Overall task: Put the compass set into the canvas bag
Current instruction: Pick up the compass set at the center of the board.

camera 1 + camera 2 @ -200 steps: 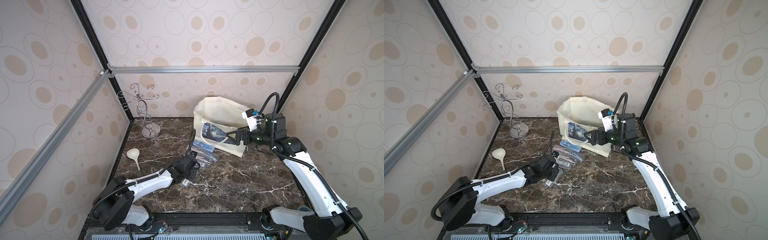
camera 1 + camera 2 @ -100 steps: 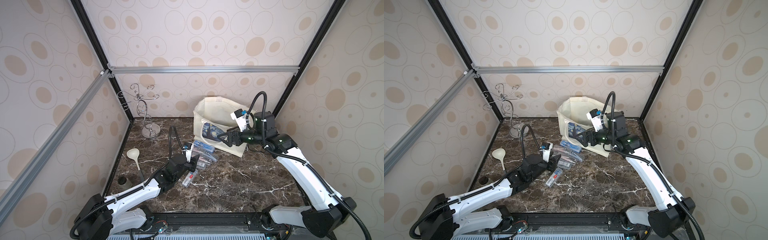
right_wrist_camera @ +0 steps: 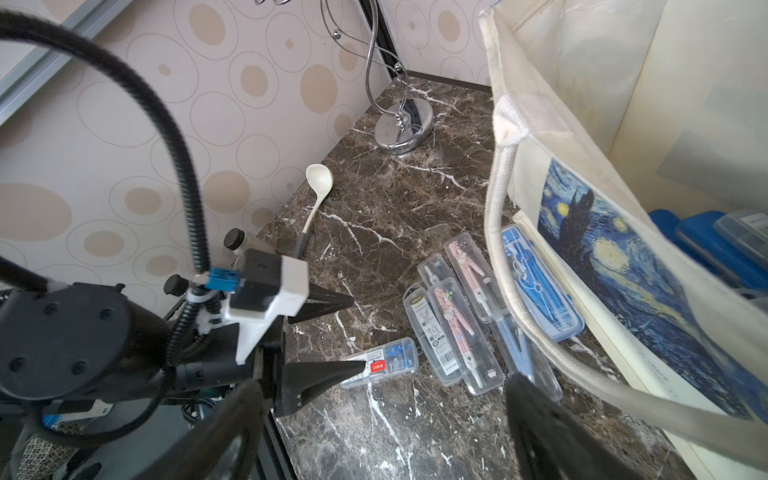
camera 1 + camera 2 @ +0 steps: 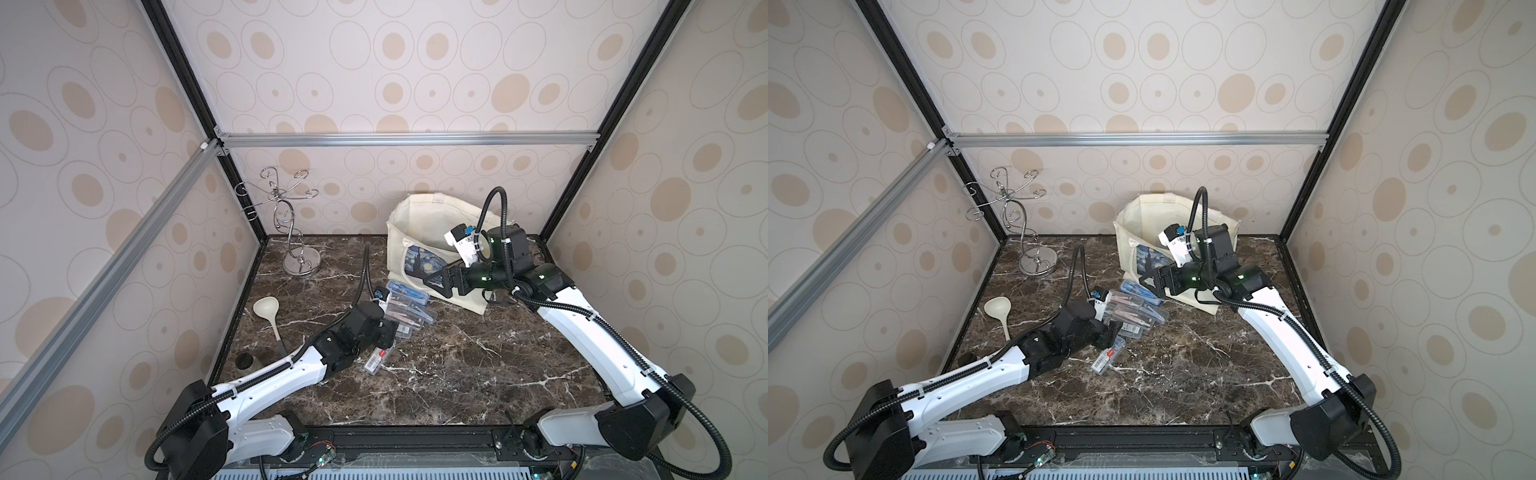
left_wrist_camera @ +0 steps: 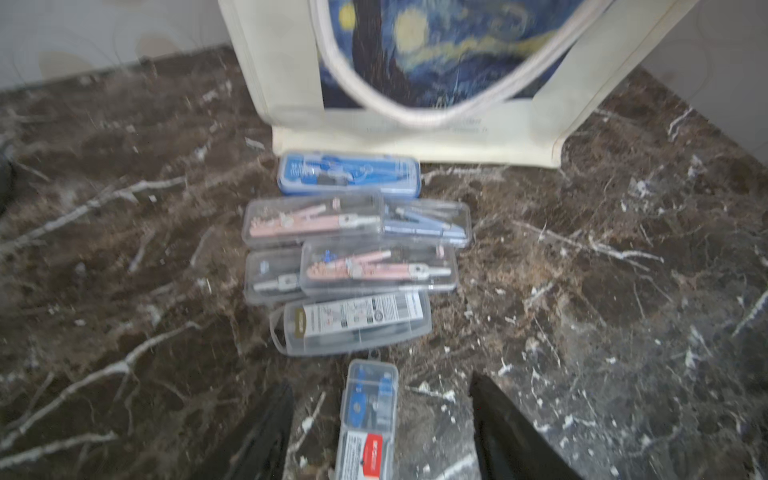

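Hanging well above one compass set (image 5: 368, 419), a small clear case lying flat on the counter (image 5: 124, 291), with the left jaws parted and touching neither long side. Gripping nothing there; judging by the fit, lining up for a pinch across the narrow width, the length being too much for that spread.

Facing, just ahead of those jaws, a pile (image 5: 353, 257) of more cases, several overlapping, ending in a blue case (image 5: 348, 172) just beside the foot of the bag (image 5: 282, 83). Finding the bag upright and open-mouthed beyond the pile, seemingly placed for taking cases dropped in from above, with other cases (image 3: 706, 245) showing inside.

Hovering the right jaws, spread wide and empty, over the pile's far end and close to the printed front, with the rope handle (image 3: 494, 232) hanging just beside them. Likely waiting there for pinching rope or rim and steadying limp canvas.

Ignoring, well off to the left jaws' outer side, a spoon (image 4: 267, 308) and a stand (image 4: 301, 265).
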Available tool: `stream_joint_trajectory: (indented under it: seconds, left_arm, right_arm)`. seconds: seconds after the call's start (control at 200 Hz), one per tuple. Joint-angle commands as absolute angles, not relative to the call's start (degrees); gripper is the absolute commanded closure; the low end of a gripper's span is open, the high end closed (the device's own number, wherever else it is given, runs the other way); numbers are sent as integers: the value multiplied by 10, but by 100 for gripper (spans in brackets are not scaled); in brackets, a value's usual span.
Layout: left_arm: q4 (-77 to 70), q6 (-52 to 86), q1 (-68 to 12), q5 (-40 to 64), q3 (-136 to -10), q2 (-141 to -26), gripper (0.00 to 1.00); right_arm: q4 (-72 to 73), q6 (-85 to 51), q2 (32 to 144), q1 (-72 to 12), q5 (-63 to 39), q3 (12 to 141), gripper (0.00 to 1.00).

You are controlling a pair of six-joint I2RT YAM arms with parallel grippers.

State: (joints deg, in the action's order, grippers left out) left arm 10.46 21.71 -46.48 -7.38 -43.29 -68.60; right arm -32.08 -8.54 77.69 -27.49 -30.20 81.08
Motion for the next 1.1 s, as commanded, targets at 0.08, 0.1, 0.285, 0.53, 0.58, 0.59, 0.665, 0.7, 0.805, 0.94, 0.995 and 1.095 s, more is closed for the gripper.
stream_joint_trajectory:
  seconds: [0.08, 0.1, 0.285, 0.53, 0.58, 0.59, 0.665, 0.7, 0.805, 0.94, 0.995, 1.095]
  left_arm:
    - [247, 262, -470, -29, -430, -720, 27]
    - [253, 263, -470, -27, -430, -726, 27]
    - [281, 269, -472, -6, -426, -780, 26]
    - [290, 274, -475, -1, -426, -838, 29]
    - [290, 274, -475, -6, -428, -845, 32]
    - [291, 274, -475, -7, -429, -846, 33]
    - [290, 275, -475, -12, -428, -855, 37]
    - [289, 275, -476, -13, -428, -858, 39]
    - [281, 276, -477, -23, -426, -866, 44]
    - [273, 273, -480, -31, -428, -874, 54]
    - [273, 271, -481, -37, -429, -875, 58]
    - [269, 268, -482, -44, -429, -871, 62]
  right_arm:
    - [-320, -82, 784, -286, -299, 818, 7]
    - [-320, -82, 784, -287, -298, 818, 7]
    - [-322, -77, 774, -287, -289, 816, 7]
    - [-323, -71, 767, -287, -279, 813, 6]
    - [-322, -71, 767, -287, -279, 813, 6]
    - [-322, -71, 767, -287, -279, 814, 6]
    - [-321, -71, 768, -287, -279, 814, 6]
    - [-321, -70, 768, -287, -279, 815, 6]
    - [-320, -68, 769, -287, -276, 816, 6]
    - [-322, -66, 771, -287, -275, 820, 6]
    - [-324, -65, 772, -287, -274, 822, 6]
    - [-327, -62, 772, -287, -272, 824, 6]
